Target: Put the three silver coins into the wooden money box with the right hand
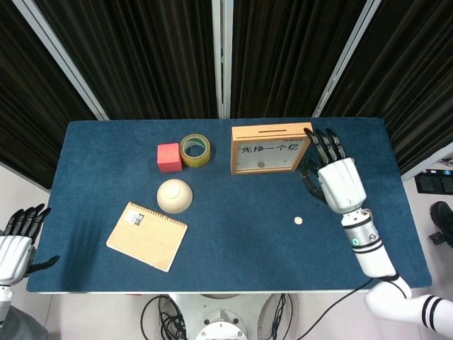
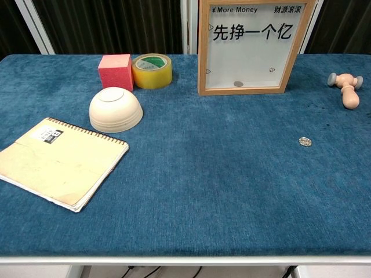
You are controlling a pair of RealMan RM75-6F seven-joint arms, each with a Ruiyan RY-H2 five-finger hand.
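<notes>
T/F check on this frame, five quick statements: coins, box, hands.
1. One silver coin lies loose on the cloth. True.
2. A coin already sits inside the money box. True: visible at the window's bottom.
3. The right hand is over the notebook. False: it is beside the box's right edge; the notebook lies far left.
4. The bowl stands upright. False: upside down.
5. The left hand rests on the table. False: it is off its left edge.

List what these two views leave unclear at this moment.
- Right hand: head view shows only its back, so any silver coin held is hidden; chest view misses it.
- Wooden money box: top slot cut off in chest view.
- Third coin: unseen; one on the cloth, one inside.
</notes>
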